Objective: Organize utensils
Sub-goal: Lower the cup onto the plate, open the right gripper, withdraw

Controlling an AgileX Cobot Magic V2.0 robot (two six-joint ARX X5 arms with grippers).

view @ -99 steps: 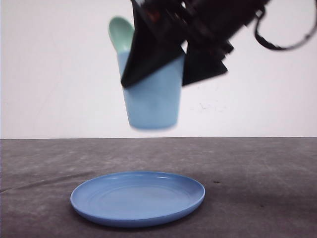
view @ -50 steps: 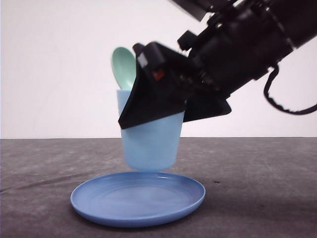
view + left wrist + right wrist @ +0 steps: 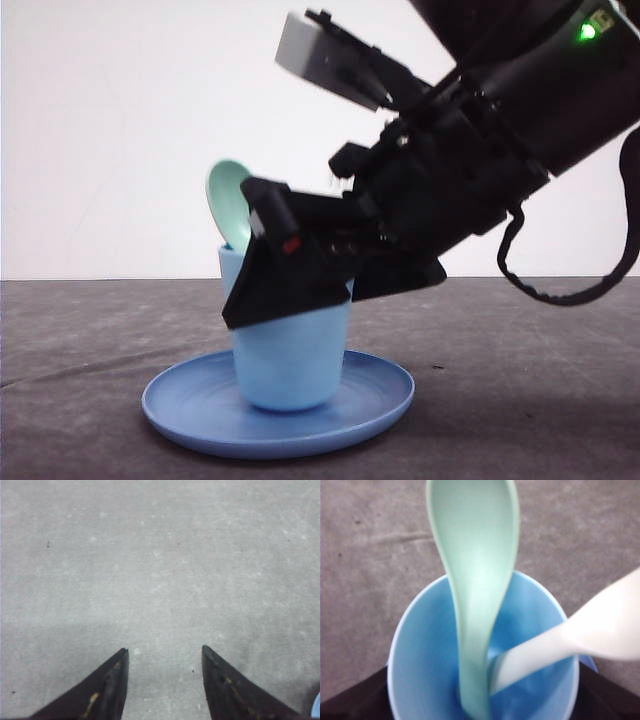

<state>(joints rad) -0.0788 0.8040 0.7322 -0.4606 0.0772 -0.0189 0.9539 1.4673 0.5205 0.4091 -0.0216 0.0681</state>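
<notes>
Front view, nearest first: blue plate (image 3: 180,405) sits flat on the dark grey desk (image 3: 520,400). Light blue cup (image 3: 290,365) stands upright on the plate, roughly centred, base touching the plate surface. Right end effector (image 3: 300,285) comes in from the upper right, tilted down, black fingers (image 3: 265,290) clamped on the cup's upper wall and rim. Mint-green spoon (image 3: 228,205) stands in the cup, bowl end up, sticking out above the rim on the left side and leaning left. Behind it all, plain white wall (image 3: 110,130). Right wrist view: looking down into the cup (image 3: 420,645), spoon (image 3: 475,570) handle end down at the cup's bottom, white fork (image 3: 570,640) also in the cup, handle end down next to the spoon's, leaning the other way out over the rim; fork tines out of frame. Left wrist view: left end effector (image 3: 165,652) fingers apart, nothing between them, over bare grey desk (image 3: 160,555).
</notes>
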